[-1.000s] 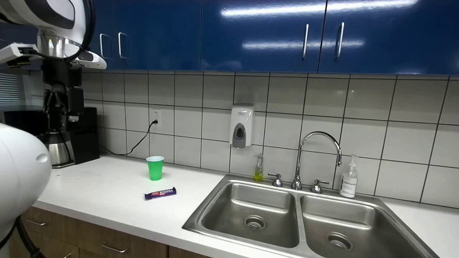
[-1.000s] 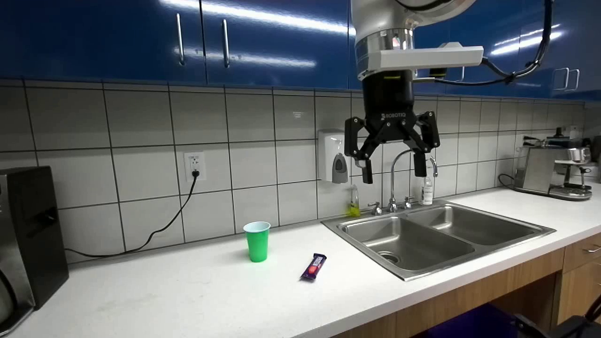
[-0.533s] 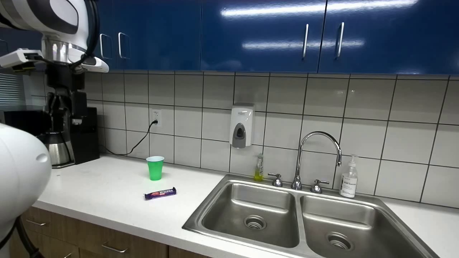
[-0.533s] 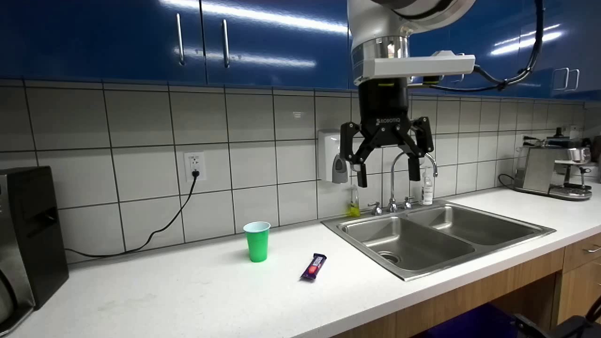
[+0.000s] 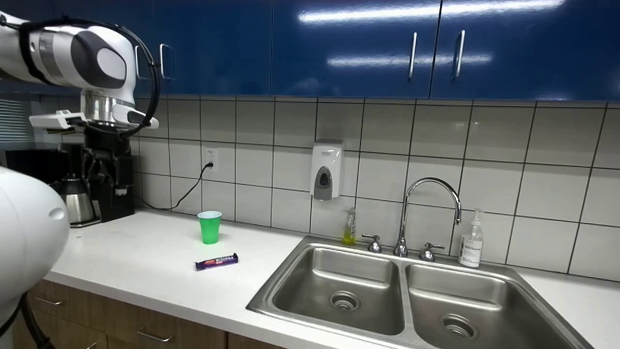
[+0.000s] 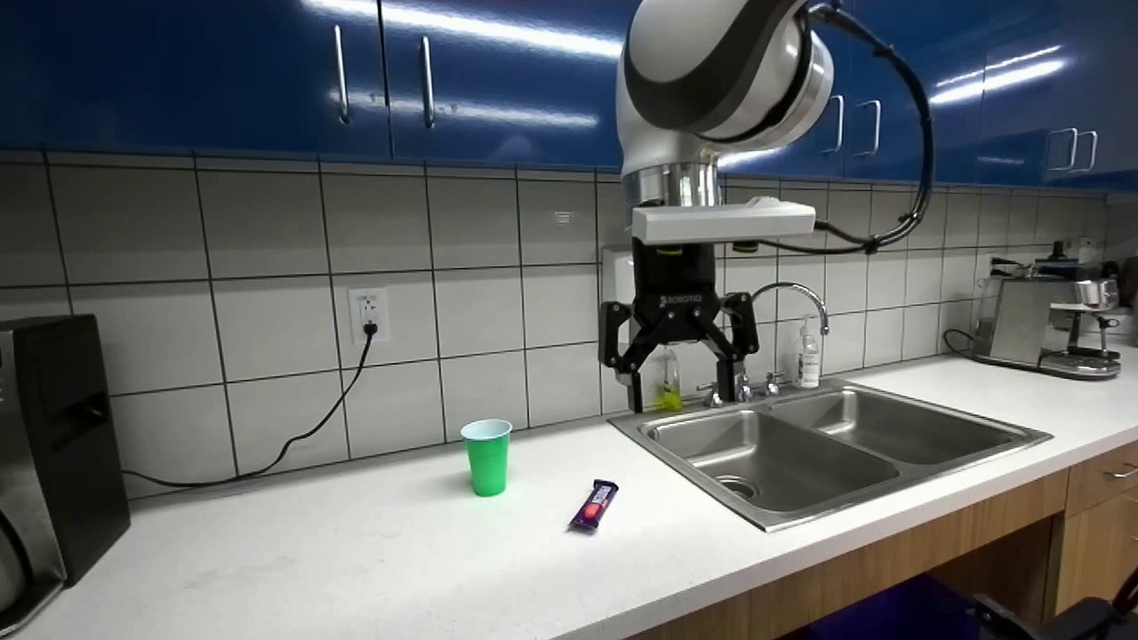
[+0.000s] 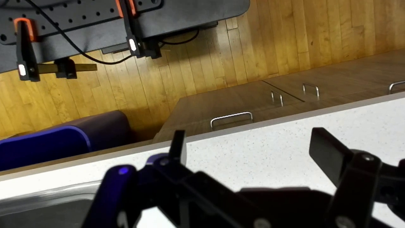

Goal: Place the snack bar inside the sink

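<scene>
the snack bar (image 6: 594, 505) lies flat on the white countertop (image 6: 356, 569), just right of the lower middle of the frame in an exterior view, its dark purple wrapper slanting from upper right to lower left. the gripper (image 6: 681, 393) hangs higher in that frame, right of the middle and pointing down, so the bar sits below it and to the left, well apart from its tips. the jaws stand wide: in the wrist view the two fingers (image 7: 177, 147) show far apart, one near the centre and one toward the right, with white countertop in the gap.

in an exterior view the bar (image 5: 216, 262) is left of centre, below the middle of the frame, while the gripper is farther left and higher, its dark tips hard to make out against a black coffee maker (image 5: 114, 194).

a green cup (image 6: 487, 462) stands upright near the bar, to its upper left in an exterior view. in both exterior views the sink (image 5: 406, 300) is to the right of the bar, apart from it. a corner of the sink also fills the lower left of the wrist view, below a blue bin (image 7: 107, 129).
</scene>
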You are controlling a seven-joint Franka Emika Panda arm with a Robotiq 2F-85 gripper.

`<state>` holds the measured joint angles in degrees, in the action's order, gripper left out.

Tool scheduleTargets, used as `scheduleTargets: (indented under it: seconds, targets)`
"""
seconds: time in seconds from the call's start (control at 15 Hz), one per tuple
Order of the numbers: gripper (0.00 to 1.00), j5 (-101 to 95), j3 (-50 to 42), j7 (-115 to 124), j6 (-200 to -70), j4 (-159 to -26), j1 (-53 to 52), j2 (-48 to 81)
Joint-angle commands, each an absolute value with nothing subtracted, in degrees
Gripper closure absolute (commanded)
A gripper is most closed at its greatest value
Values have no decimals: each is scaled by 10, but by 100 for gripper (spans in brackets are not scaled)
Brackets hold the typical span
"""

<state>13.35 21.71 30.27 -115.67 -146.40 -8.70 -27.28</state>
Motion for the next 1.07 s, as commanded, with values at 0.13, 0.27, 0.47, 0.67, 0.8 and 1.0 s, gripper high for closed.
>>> scheduleTargets:
  seconds: [0.13, 0.27, 0.47, 0.67, 0.8, 1.0]
  targets:
    - [0, 94, 223, 350, -1248, -1416, -80, -138]
    - [0, 63, 221, 374, -1278, -1397, -82, -92]
    - [0, 9, 211, 416, -1314, -1363, -89, -25]
    - [0, -39, 191, 456, -1332, -1322, -101, 39]
    - [0, -61, 171, 478, -1342, -1292, -113, 82]
    - [0, -78, 137, 501, -1354, -1246, -133, 141]
